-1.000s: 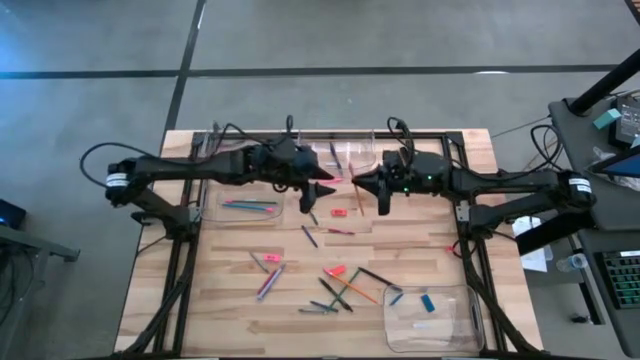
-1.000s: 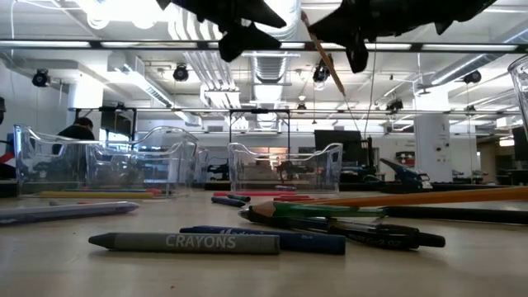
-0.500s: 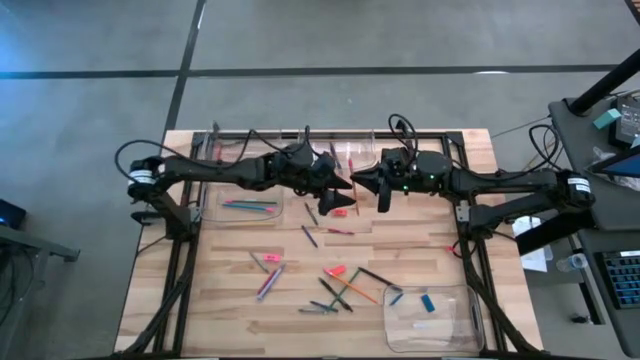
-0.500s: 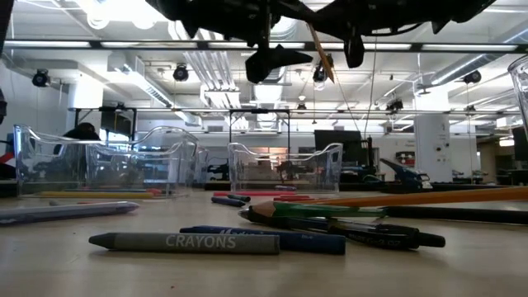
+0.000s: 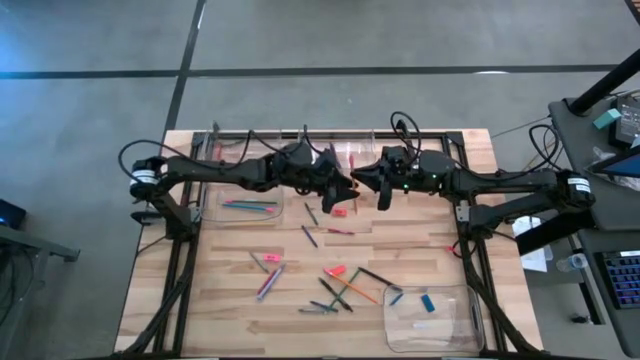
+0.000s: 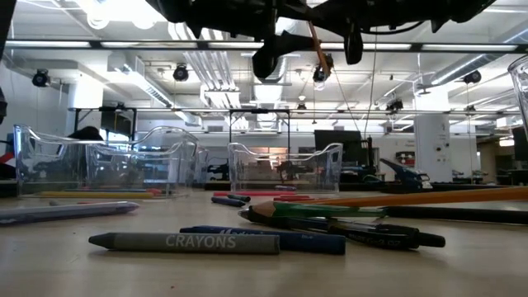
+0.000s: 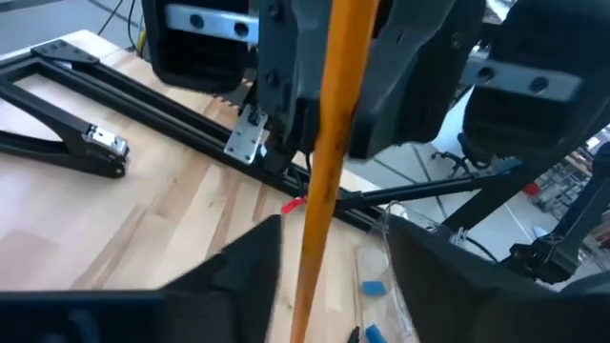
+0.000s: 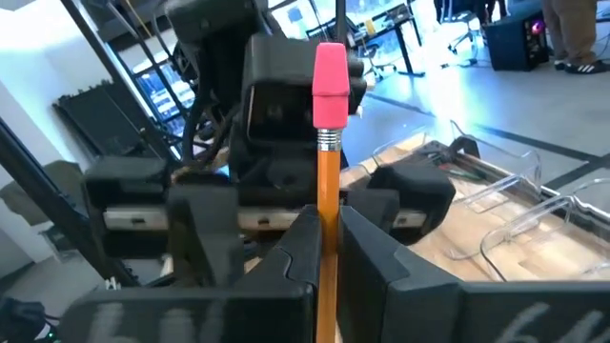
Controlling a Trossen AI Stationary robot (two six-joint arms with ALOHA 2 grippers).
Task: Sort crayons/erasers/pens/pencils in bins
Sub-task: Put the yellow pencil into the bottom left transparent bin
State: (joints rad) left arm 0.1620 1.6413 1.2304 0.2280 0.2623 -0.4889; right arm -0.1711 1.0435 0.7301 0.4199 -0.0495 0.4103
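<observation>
An orange pencil with a pink eraser tip hangs high over the middle of the table, with my right gripper shut on it. My left gripper reaches in from the table's left. It is open, with one finger on each side of the pencil's shaft and a gap on both sides. Clear bins stand at the far left, far middle and near right. Crayons, pens, pencils and small erasers lie loose on the wood. My right gripper pinches the pencil's shaft between its two fingers, some way below the metal band and the eraser. The fingers come roughly level from the table's right and lie across the pencil. The pencil stands steeply tilted, lifted clear of the table.
Loose sticks cluster toward the near middle, among them a grey crayon close to the low camera. The far-left bin holds a few sticks. The near-right bin holds blue erasers. A black frame edges the table.
My left gripper has moved toward the table's right and a little down. It has rolled as it went. It has reached the pencil held by my right gripper, and its fingers now stand on either side of the shaft. The pencil has tilted slightly in the right gripper's hold.
</observation>
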